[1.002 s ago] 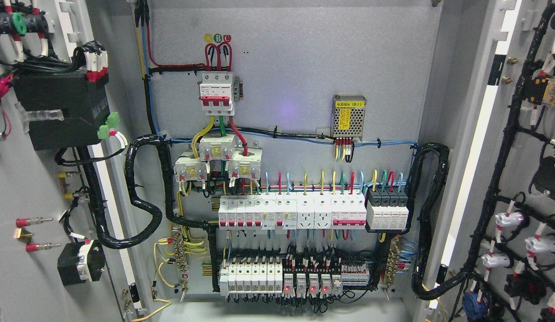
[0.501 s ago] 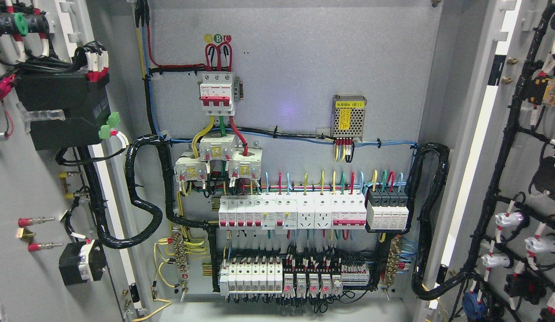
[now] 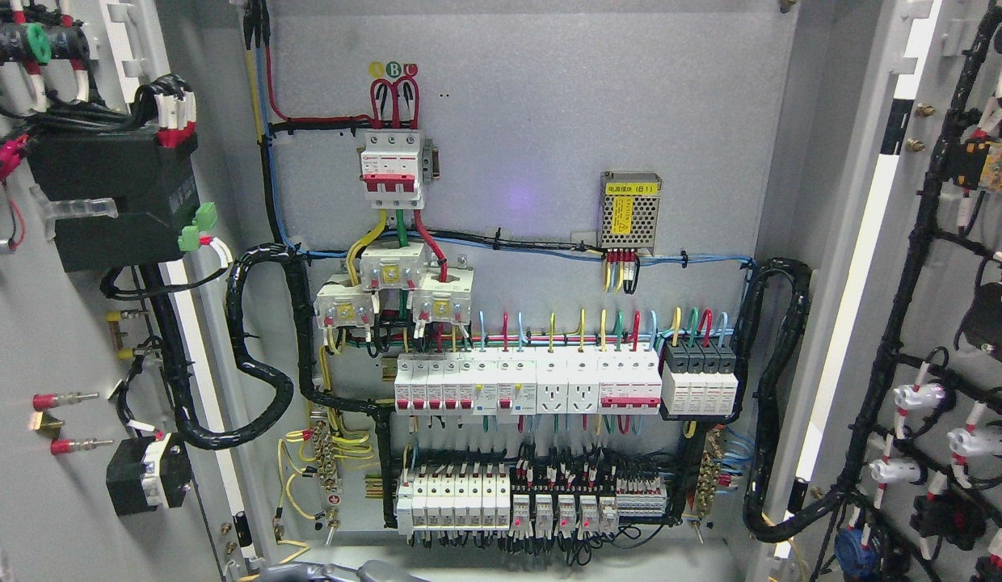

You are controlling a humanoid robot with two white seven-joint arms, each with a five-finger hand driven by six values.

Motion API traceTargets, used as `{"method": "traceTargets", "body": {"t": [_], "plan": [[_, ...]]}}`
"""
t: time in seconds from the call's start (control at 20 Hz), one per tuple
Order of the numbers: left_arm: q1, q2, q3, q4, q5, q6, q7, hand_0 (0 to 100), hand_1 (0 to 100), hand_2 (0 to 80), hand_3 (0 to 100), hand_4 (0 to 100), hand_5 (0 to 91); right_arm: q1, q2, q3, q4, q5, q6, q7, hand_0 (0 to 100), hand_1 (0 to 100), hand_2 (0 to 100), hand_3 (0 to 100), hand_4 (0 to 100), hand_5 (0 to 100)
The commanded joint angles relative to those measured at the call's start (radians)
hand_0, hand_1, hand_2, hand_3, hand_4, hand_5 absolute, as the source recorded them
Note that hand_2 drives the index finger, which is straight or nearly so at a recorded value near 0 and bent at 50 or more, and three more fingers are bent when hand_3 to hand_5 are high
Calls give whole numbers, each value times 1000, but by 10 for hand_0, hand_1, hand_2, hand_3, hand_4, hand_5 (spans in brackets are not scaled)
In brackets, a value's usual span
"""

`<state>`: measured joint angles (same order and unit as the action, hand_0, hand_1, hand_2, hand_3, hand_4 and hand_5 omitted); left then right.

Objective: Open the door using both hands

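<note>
Both doors stood swung wide: left door [image 3: 56,339], right door [image 3: 953,267]. Grey shape at bottom edge [image 3: 339,572], possibly hand; fingers' state untellable. Risk: reaching inward could snag black cable loom [image 3: 263,356].

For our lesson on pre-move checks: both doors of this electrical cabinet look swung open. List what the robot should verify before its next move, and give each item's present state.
1. Left door swung wide, inner side facing the camera: ok.
2. Right door swung wide: ok.
3. Row of breakers inside the cabinet in plain view: ok.
4. Left arm located: only a grey sliver shows at the bottom edge, so its hand's state is cannot tell.
5. Right arm in view: not ok, none shows.
6. Black cable loom apart from the arm: ok.
</note>
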<state>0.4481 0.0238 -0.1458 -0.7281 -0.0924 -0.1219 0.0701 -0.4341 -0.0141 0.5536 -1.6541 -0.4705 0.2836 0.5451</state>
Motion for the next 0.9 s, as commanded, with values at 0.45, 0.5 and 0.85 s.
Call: {"method": "traceTargets", "body": {"t": [0.45,0.5,0.85], "plan": [[280,309,-189,-1014,29,-62,2,0,0,0,0,0,0,271,-113,-199,-306,21,-86,-151,0,0,0,0,0,0],[293,327,-190,-1036,29,-65,3,0,0,0,0,0,0,282,-128,-204,-317,21,-99,-151,0,0,0,0,0,0],[311,350,-218,-1175,29,-68,4,0,0,0,0,0,0,362,-205,-286,-406,16,-153,-149,0,0,0,0,0,0]]}}
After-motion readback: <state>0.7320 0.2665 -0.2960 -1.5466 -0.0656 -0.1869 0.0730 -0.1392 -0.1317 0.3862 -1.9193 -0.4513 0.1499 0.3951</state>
